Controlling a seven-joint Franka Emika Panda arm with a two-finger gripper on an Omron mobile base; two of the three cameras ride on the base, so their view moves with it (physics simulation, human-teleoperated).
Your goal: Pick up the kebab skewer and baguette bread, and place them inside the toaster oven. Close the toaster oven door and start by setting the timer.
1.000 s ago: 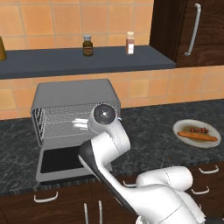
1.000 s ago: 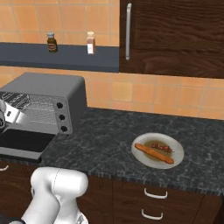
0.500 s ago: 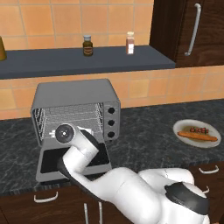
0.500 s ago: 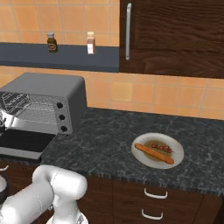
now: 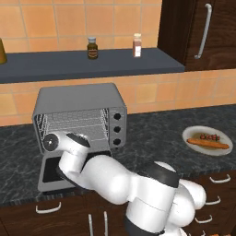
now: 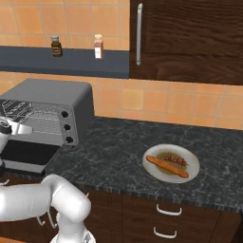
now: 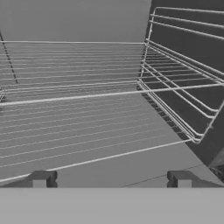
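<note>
Two unreadable-labelled bottles (image 5: pixel 92 48) stand above the toaster oven (image 5: pixel 80 113).

Arm swung lower left, claw (image 7: pixel 111 180) (jaws wide) now at toaster oven (image 5: pixel 81 120) mouth.

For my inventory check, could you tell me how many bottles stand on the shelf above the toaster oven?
2: a dark bottle and a paler bottle right of it. A yellowish thing at the left edge may be another.

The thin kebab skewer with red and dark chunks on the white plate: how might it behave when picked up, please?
The thin kebab skewer with red and dark chunks looks slim and probably light. Lying beside the orange-brown baguette, it leaves little finger room. Its round stick may roll on the white plate.
</note>
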